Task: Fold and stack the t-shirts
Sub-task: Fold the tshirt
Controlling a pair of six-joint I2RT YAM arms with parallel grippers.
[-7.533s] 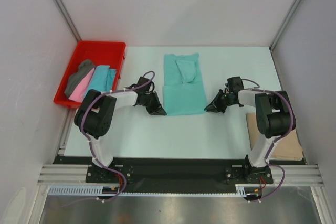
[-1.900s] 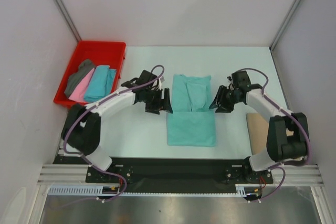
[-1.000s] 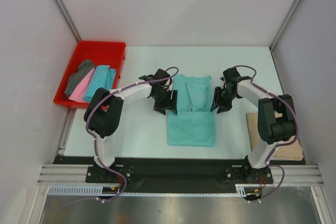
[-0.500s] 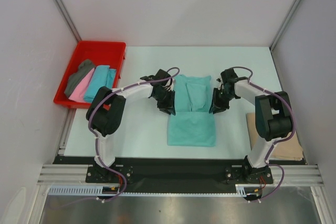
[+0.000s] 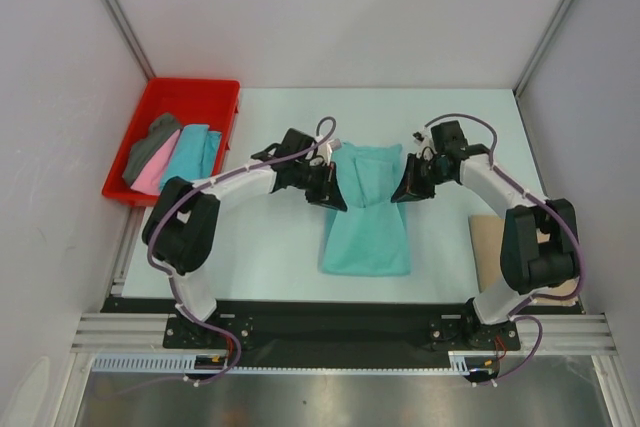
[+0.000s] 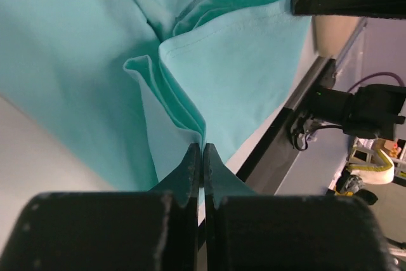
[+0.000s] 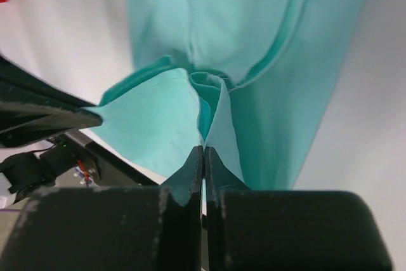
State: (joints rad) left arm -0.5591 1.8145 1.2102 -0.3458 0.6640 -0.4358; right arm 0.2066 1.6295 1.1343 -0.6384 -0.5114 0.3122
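pinching mint green t-shirt (image 5: pixel 366 235) in both jaws

readable text: none in any of the three views.
mint green t-shirt (image 5: pixel 366 232): plain cloth where it is pinched between the left fingers (image 6: pixel 190 171); no lettering can be made out on it.
yellow-and-white object (image 6: pixel 373 162): beyond the left fingers and off to their right; it carries small red marks, too blurred to read.
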